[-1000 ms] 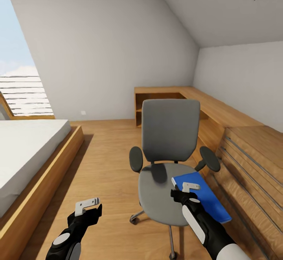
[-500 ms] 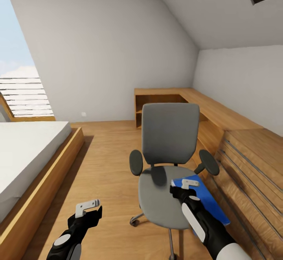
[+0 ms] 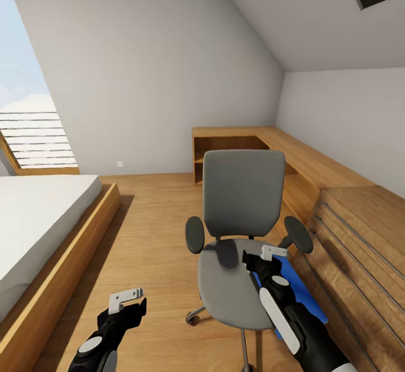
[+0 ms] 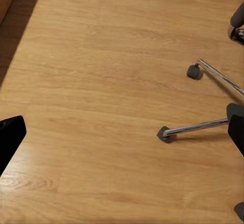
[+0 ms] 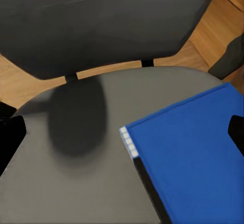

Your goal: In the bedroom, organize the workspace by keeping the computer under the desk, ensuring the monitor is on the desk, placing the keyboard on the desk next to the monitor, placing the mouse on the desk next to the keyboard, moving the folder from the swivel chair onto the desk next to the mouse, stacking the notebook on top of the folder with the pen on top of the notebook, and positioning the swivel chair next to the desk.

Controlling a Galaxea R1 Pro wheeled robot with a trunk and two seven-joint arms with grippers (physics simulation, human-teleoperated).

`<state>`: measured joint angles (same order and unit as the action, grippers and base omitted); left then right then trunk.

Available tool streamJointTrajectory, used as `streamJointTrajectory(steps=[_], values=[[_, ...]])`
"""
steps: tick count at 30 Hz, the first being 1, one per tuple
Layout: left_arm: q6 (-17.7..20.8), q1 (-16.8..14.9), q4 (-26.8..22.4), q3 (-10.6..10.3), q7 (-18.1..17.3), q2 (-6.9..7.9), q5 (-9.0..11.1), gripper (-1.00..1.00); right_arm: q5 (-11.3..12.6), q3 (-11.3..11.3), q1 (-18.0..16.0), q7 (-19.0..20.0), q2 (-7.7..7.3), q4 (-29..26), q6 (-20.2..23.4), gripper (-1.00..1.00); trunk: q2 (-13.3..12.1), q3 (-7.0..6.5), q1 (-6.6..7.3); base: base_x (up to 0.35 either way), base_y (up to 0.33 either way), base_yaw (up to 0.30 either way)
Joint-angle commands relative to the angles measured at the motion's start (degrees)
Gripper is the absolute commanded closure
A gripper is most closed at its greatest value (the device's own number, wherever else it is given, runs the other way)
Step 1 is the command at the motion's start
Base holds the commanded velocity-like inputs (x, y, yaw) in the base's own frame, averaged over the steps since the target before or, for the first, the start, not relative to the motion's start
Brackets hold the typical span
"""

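- The folder lies flat on the swivel chair seat, right under and just ahead of the right gripper.
- Right gripper's fingers are spread wide, gripping nothing, hovering above the blue cover.
- Left gripper hangs over the wood floor near the chair's casters, also spread and empty.

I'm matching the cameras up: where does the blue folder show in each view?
Head view: folder on the chair seat's right side, partly behind the right gripper.
Right wrist view: folder fills the lower right.
Left wrist view: not in it, just floor and chair legs.
Shared landmark: the chair.
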<state>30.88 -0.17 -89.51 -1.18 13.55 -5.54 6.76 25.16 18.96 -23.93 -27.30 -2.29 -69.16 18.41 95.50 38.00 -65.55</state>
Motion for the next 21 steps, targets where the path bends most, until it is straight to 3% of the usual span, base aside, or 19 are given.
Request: streamJointTrajectory(steps=[1,21], values=[[0.18,-0.02,-0.08,-0.08,0.51,0.0,0.61,-1.0,0.4,0.2,0.29,-0.64,-0.08,-0.8,0.19,-1.0,0.03,0.05,0.0,0.0,0.0,0.0],[0.15,-0.01,-0.05,-0.14,0.51,0.0,0.62,-1.0,0.46,0.26,2.03,-1.16,-0.05,-4.06,0.22,-1.0,0.03,0.05,0.0,0.0,0.0,0.0]])
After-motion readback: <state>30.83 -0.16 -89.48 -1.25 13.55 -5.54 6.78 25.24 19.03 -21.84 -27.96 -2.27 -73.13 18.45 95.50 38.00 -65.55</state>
